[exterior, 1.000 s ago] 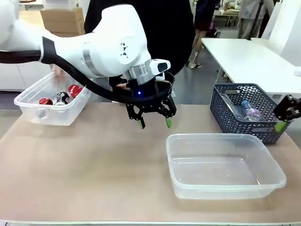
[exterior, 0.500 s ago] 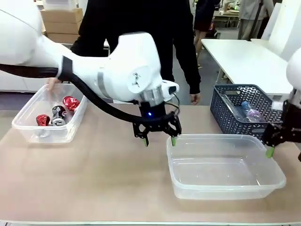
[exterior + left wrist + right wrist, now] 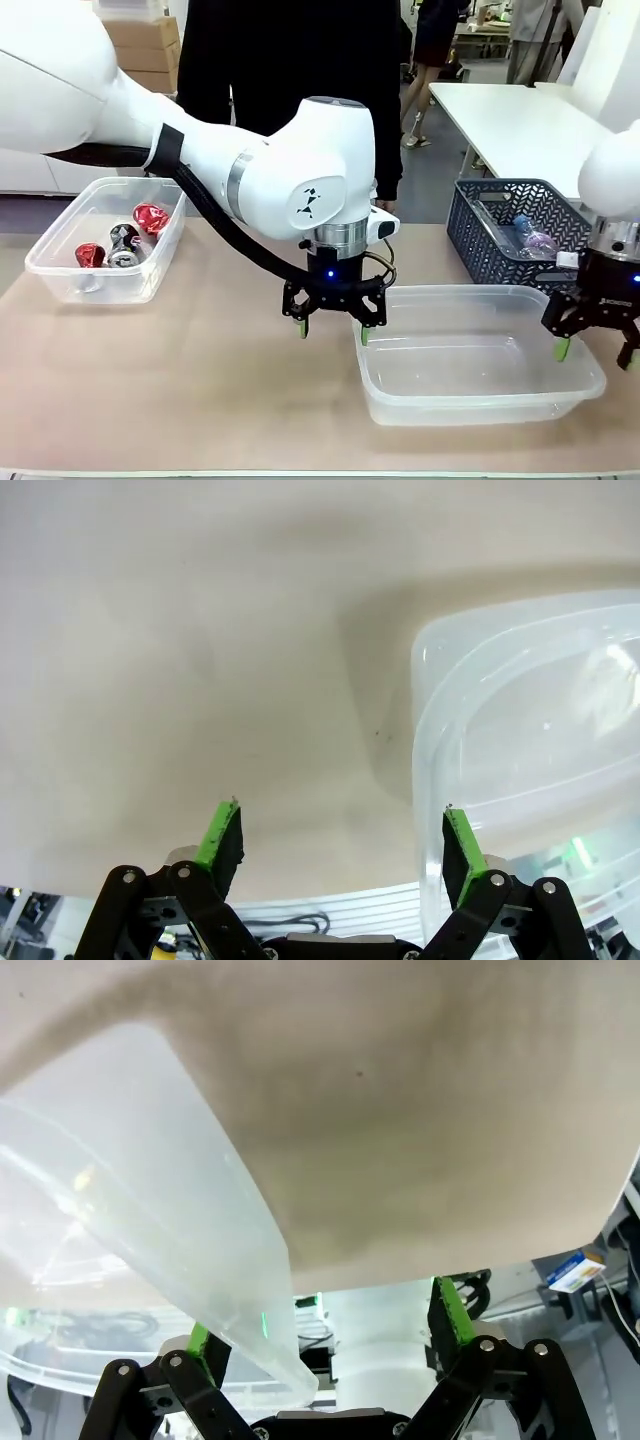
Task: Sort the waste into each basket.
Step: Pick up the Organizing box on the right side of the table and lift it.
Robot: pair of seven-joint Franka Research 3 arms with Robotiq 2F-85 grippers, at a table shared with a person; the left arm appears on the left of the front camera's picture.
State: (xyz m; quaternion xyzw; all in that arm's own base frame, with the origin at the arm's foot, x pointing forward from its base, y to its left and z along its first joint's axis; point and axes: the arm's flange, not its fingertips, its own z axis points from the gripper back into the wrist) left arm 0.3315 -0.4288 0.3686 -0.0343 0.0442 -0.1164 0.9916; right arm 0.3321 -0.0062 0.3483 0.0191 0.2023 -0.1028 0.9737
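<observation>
The empty clear tub (image 3: 470, 405) sits on the table (image 3: 200, 380). The left gripper (image 3: 333, 332), jaws apart, straddles the tub's left rim, with one finger inside and one outside. The right gripper (image 3: 595, 353), jaws also apart, straddles its right rim. Crushed cans (image 3: 125, 240) lie in a second clear tub (image 3: 60, 275) well left of the empty tub. A plastic bottle (image 3: 530, 238) lies in the dark blue lattice basket (image 3: 490, 255) just behind the tub's right end.

The tabletop (image 3: 180, 400) is a plain pale tan. The near see-through colourless plastic tub (image 3: 470, 405) is unmarked. The far-left colourless tub (image 3: 100, 285) shows crushed red cans (image 3: 150, 217) and a black-and-silver can (image 3: 125, 243). The lattice-walled plastic basket (image 3: 480, 240) is dark blue-grey, and the clear bottle (image 3: 533, 240) in it bears what may be a pinkish-purple label. The left gripper (image 3: 333, 333) and right gripper (image 3: 597, 352) are black with green pads (image 3: 222, 835), on white arms (image 3: 300, 180).
</observation>
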